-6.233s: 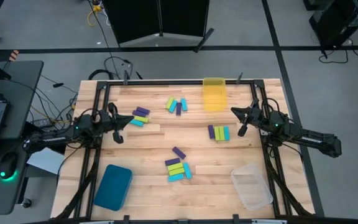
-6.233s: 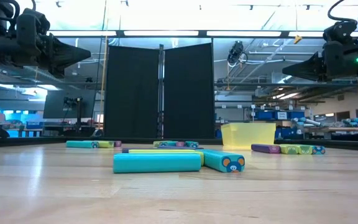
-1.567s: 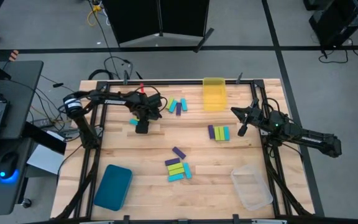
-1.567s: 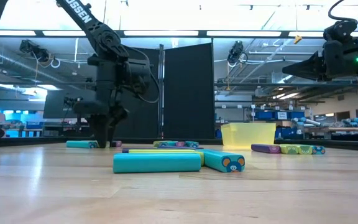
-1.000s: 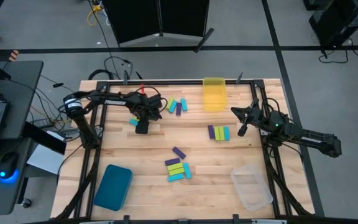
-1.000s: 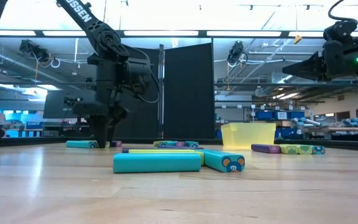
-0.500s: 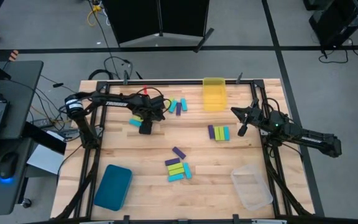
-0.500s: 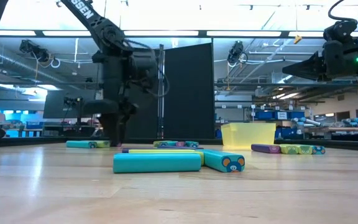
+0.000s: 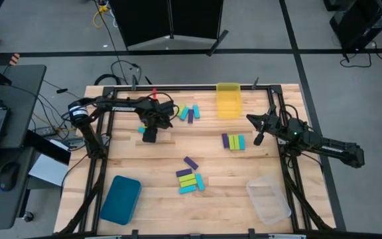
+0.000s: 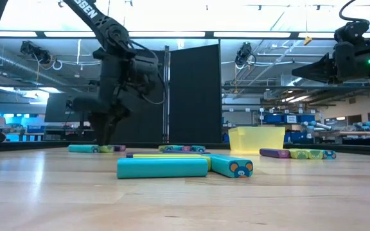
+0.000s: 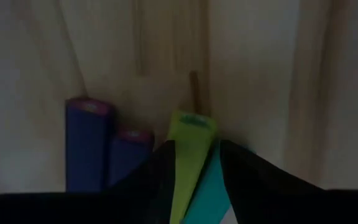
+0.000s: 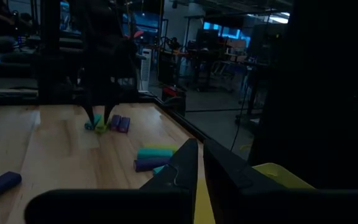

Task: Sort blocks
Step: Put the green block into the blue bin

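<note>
My left gripper (image 11: 194, 180) points down at the far left group of blocks (image 9: 144, 127). Its two fingers stand either side of a lime green block (image 11: 189, 146) and a cyan block (image 11: 207, 194) lying side by side on the table. Two purple blocks (image 11: 87, 146) lie just beside them, outside the fingers. My right gripper (image 9: 249, 119) hovers shut above the table's right side, holding nothing. Other groups of blocks lie near the far middle (image 9: 188, 113), at the right (image 9: 233, 141) and at the centre front (image 9: 190, 179). My left gripper comes from above, pointing down, with one finger (image 11: 157, 177) beside the lime green block's long side and the other finger (image 11: 244, 177) beside the cyan block. I cannot tell whether the fingers touch them. Both blocks lie flat on the table.
A yellow bin (image 9: 229, 99) stands at the far edge, a teal bin (image 9: 121, 199) at the near left and a clear bin (image 9: 268, 200) at the near right. Bare wood lies between the block groups.
My left gripper has come down and shifted a little away from the table's left edge, its fingers now pointing down over the far left blocks. The blocks have stayed in place.
</note>
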Motion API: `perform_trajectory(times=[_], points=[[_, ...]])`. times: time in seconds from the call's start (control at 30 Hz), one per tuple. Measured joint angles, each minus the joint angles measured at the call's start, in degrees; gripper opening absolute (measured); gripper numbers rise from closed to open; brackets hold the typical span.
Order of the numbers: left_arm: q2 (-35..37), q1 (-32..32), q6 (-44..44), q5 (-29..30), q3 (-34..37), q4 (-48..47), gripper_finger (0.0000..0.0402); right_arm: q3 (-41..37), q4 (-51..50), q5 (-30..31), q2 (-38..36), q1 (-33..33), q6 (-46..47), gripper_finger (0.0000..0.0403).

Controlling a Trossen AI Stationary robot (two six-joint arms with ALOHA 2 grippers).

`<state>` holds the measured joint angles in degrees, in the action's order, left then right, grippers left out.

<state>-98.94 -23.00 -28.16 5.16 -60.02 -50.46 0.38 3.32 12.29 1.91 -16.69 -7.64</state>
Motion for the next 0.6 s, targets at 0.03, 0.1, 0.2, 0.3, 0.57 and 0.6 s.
perform_trajectory(times=[0.03,0.1,0.2,0.3,0.57,0.6], points=[[0.05,-0.02,-0.14,0.38,0.34,1.08,0.0133,-0.02,0.01,0.00,0.00,0.00,0.00,0.0039],[0.08,-0.02,-0.93,1.46,0.88,1.97,0.0133,-0.01,0.00,0.00,0.00,0.00,0.00,0.0039],[-0.04,-0.06,-1.86,1.87,1.21,2.42,0.0133,-0.02,-0.01,0.00,0.00,0.00,0.00,0.0039],[0.00,-0.13,-2.74,1.85,1.21,2.88,0.0133,0.00,-0.01,0.00,0.00,0.00,0.00,0.0039],[0.00,-0.24,-2.86,1.85,1.21,3.98,0.0133,0.00,-0.01,0.00,0.00,0.00,0.00,0.0039],[-0.11,-0.24,-2.74,1.85,1.21,3.96,0.0132,0.00,-0.01,0.00,0.02,0.00,0.00,0.0039]])
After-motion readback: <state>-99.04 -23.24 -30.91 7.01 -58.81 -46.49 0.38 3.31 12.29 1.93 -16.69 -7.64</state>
